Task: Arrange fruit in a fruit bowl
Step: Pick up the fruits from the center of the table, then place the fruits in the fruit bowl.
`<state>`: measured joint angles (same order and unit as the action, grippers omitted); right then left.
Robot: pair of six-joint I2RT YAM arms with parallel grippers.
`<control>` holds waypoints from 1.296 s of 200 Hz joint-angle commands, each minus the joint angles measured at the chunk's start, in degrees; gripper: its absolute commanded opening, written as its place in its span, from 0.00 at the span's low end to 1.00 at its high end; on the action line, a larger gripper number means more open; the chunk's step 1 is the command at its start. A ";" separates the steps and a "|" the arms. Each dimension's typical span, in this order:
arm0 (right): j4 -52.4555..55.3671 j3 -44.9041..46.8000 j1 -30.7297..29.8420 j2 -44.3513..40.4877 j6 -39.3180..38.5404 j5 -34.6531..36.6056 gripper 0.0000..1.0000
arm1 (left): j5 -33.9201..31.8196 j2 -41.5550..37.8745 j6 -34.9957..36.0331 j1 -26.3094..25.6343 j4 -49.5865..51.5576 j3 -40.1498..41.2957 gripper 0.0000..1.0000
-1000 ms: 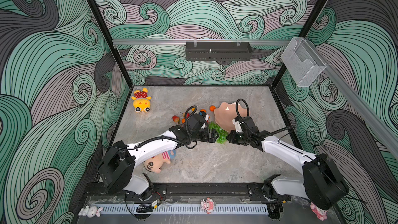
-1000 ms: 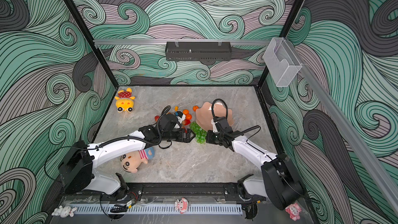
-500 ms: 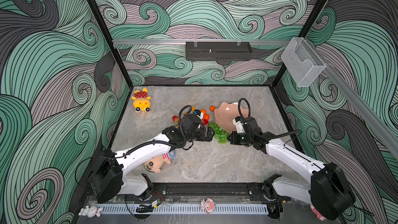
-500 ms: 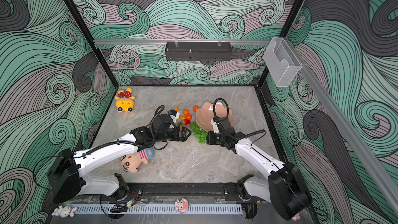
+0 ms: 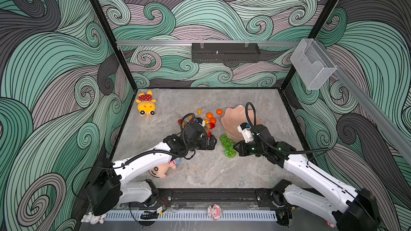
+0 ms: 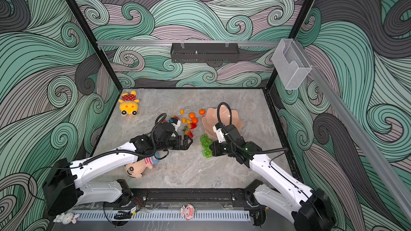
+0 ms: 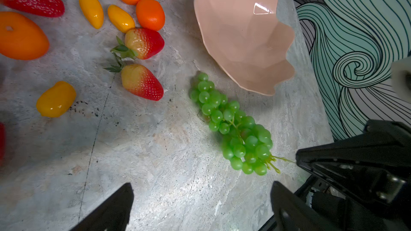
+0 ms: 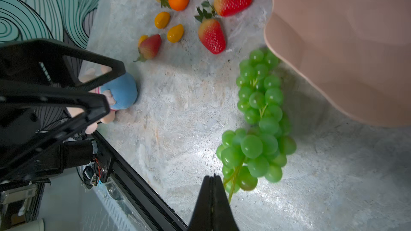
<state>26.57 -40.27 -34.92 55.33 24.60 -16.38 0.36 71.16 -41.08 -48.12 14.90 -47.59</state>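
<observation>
grapes (image 5: 227, 146) are just beside the bowl (image 5: 231, 118) at its 7 o'clock and outside its rim. the bowl sits at about 2 o'clock from the table's middle. strawberries (image 7: 142, 81), tangerines (image 5: 209, 115) and kumquats (image 7: 121, 18) are scattered on the table at the bowl's 9 o'clock, two strawberries nearest the grapes. the right gripper (image 8: 213, 177) is at the grapes' 4 o'clock, its jaws pressed together right at the stem end of the bunch; whether the thin stem is caught between them i cannot tell. the left gripper (image 7: 201, 194) hovers at the grapes' 9 o'clock, near but apart from them, jaws spread and holding nothing. a yellow doll (image 5: 145, 105) lies in the 10 o'clock corner, and a doll (image 5: 163, 170) lies at 7 o'clock, partly under the left arm.
</observation>
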 commanded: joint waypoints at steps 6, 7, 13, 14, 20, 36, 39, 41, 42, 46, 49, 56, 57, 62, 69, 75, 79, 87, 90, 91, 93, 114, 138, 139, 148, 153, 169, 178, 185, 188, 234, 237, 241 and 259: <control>3.33 -5.12 -0.30 -2.36 -1.89 2.43 0.00 | -4.65 -1.98 -1.08 0.47 -0.44 -2.25 0.99; 3.36 -5.28 -0.31 -2.39 -1.91 2.55 0.00 | -4.75 -2.03 -0.96 0.43 -0.59 -2.24 0.99; 3.66 -6.22 -0.33 -2.44 -2.14 2.96 0.00 | -5.08 -2.12 -0.04 0.51 -1.11 -2.37 0.98; 3.71 -6.31 -0.33 -2.43 -2.21 2.99 0.00 | -5.14 -2.14 0.13 0.50 -1.15 -2.44 0.99; 4.09 -7.30 -0.30 -2.59 -2.72 3.34 0.00 | -5.43 -2.20 1.00 0.53 -1.15 -2.86 0.99; 4.26 -9.49 -0.07 -2.79 -3.78 4.27 0.00 | -5.55 -2.27 2.74 0.49 0.13 -5.02 0.98; 4.14 -9.80 -0.02 -2.88 -3.90 4.52 0.00 | -5.55 -2.25 3.06 0.54 0.40 -5.47 0.98; 4.07 -10.06 0.06 -2.89 -4.00 4.63 0.00 | -5.55 -2.29 3.30 0.50 0.57 -5.77 0.98; 4.04 -10.21 0.08 -2.87 -4.06 4.75 0.00 | -5.55 -2.23 3.38 0.49 0.57 -5.90 0.99; 4.12 -10.60 0.20 -2.87 -4.12 5.03 0.00 | -5.61 -2.19 3.79 0.53 0.90 -6.26 0.99; 3.97 -10.94 0.28 -2.88 -4.20 5.19 0.00 | -5.63 -2.16 4.08 0.49 1.04 -6.68 0.99; 3.87 -11.81 0.67 -2.83 -4.47 4.98 0.00 | -5.80 -1.99 4.85 0.48 1.19 -7.34 0.99; 3.86 -11.96 0.74 -2.84 -4.47 4.92 0.00 | -5.80 -1.99 4.95 0.48 1.19 -7.43 0.99; 3.83 -12.60 1.01 -2.73 -4.56 4.58 0.00 | -5.81 -1.92 5.48 0.48 1.19 -7.87 0.99; 3.71 -13.63 1.50 -2.47 -4.65 3.99 0.00 | -5.91 -1.77 6.02 0.50 1.18 -8.46 0.99; 3.73 -14.49 1.97 -2.18 -4.65 3.37 0.00 | -6.06 -1.60 6.46 0.53 1.40 -9.09 0.99; 3.70 -15.12 2.29 -2.08 -4.57 3.14 0.00 | -6.19 -1.44 6.68 0.48 1.51 -9.54 0.99; 3.78 -16.38 2.72 -1.73 -4.34 3.37 0.00 | -6.32 -1.00 7.31 0.53 2.04 -10.45 0.99; 3.89 -16.93 2.87 -1.65 -4.23 3.63 0.00 | -6.48 -0.65 7.51 0.53 2.26 -10.91 0.99; 3.91 -17.03 2.90 -1.60 -4.13 3.72 0.00 | -6.50 -0.62 7.55 0.51 2.34 -11.10 0.99; 4.01 -17.43 2.96 -1.51 -4.01 3.92 0.00 | -6.57 -0.48 7.69 0.49 2.60 -11.42 0.99; 4.93 -21.22 4.17 -0.37 -3.26 5.59 0.00 | -7.16 1.41 9.24 0.62 4.10 -14.71 0.99; 5.42 -25.33 5.60 1.37 -3.07 5.79 0.00 | -7.55 3.70 11.24 0.74 5.04 -18.31 0.99; 5.47 -25.53 5.67 1.45 -3.07 5.86 0.00 | -7.56 3.76 11.35 0.75 4.96 -18.36 0.99; 5.64 -26.76 6.25 2.17 -2.91 6.58 0.00 | -7.61 4.68 12.16 0.87 4.80 -19.52 0.98; 5.84 -27.27 6.54 2.59 -2.83 6.99 0.00 | -7.72 5.09 12.69 0.83 4.72 -20.02 0.99; 6.04 -28.53 7.98 3.89 -2.36 8.68 0.00 | -8.16 6.75 13.80 0.92 4.52 -21.90 0.98; 6.30 -29.04 8.94 4.65 -2.19 9.41 0.00 | -8.34 7.79 14.26 1.03 4.27 -22.65 0.99; 6.38 -29.29 9.71 5.36 -2.10 10.04 0.00 | -8.44 8.61 14.66 1.09 4.15 -23.40 0.99; 6.46 -29.40 10.03 5.74 -2.12 10.28 0.00 | -8.43 8.99 14.80 1.14 4.13 -23.75 0.98; 6.59 -30.83 14.66 11.90 -2.78 9.60 0.00 | -1.34 15.04 15.15 4.83 3.35 -27.38 0.99; 6.37 -30.82 14.88 12.23 -2.88 9.52 0.00 | -0.65 15.44 15.12 5.18 3.30 -27.64 0.99; 6.09 -30.83 15.12 12.71 -3.02 9.34 0.00 | 0.18 15.89 15.11 5.57 3.25 -27.96 0.99; 5.23 -30.96 16.42 15.04 -3.37 8.79 0.00 | 5.17 18.35 15.14 7.83 3.57 -29.94 0.99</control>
<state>33.50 -69.38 -19.81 68.71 21.76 -7.49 -1.58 87.09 -26.92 -42.89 18.02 -73.69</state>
